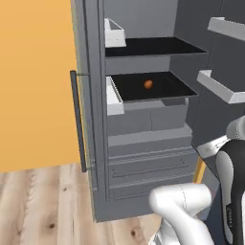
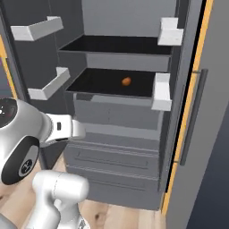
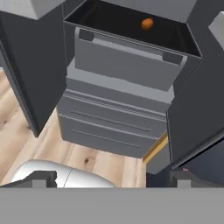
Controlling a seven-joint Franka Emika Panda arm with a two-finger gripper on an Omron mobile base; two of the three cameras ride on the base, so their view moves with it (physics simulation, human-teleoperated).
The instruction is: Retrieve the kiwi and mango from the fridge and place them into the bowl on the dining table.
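The fridge [image 1: 143,143] [image 2: 116,116] [image 3: 118,65] stands with both doors swung open, showing black shelves above grey drawers. The mango [image 1: 148,84] [image 2: 126,81] [image 3: 147,23], a small orange oval, lies alone near the middle of the lower black shelf. My gripper [image 3: 114,180] is open, its two dark fingertips [image 3: 43,178] far apart and nothing between them. It hangs in front of the fridge, well short of and above the mango's shelf. The kiwi, the bowl and the dining table are out of view.
White door bins [image 1: 222,88] [image 2: 47,85] jut from the open doors on both sides of the shelves. Long bar handles [image 1: 79,119] [image 2: 192,116] run down the door edges. Wooden floor [image 1: 43,206] lies in front, with an orange wall [image 1: 33,81] beside the fridge.
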